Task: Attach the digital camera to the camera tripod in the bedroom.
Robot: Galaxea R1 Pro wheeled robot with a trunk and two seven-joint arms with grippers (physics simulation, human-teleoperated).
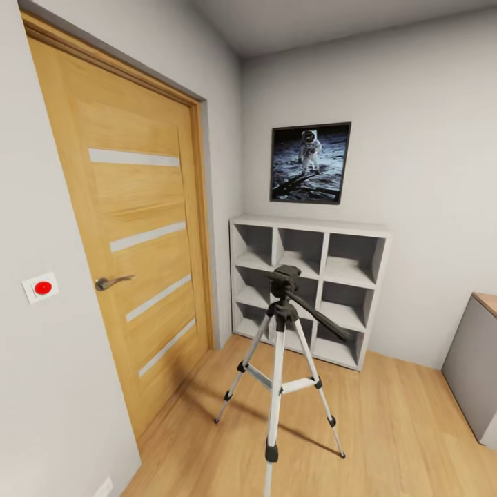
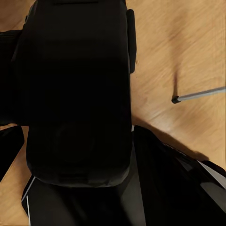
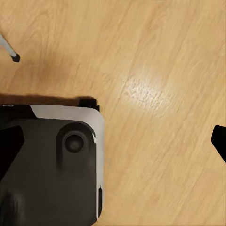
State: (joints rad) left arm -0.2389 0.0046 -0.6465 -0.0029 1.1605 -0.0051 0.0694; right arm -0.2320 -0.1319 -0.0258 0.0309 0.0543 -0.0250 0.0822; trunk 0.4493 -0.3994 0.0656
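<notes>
The camera tripod [image 1: 279, 359] stands on the bedroom's wood floor in front of the white cube shelf [image 1: 310, 290], with silver legs, a black head and its pan handle pointing lower right. Nothing is mounted on its head. In the left wrist view a black blocky body, the digital camera [image 2: 77, 94], sits close between the fingers of my left gripper [image 2: 113, 150], held above the floor. One tripod leg [image 2: 197, 95] ends beside it. My right gripper [image 3: 113, 141] is open over bare floor, one fingertip [image 3: 219, 141] at the edge, a tripod foot [image 3: 14, 56] nearby.
A wooden door [image 1: 131, 235] is shut on the left wall, with a red button [image 1: 42, 287] beside it. The astronaut picture [image 1: 310, 163] hangs above the shelf. A grey cabinet [image 1: 476, 373] stands at the right. My black base [image 3: 52, 169] is just short of the tripod.
</notes>
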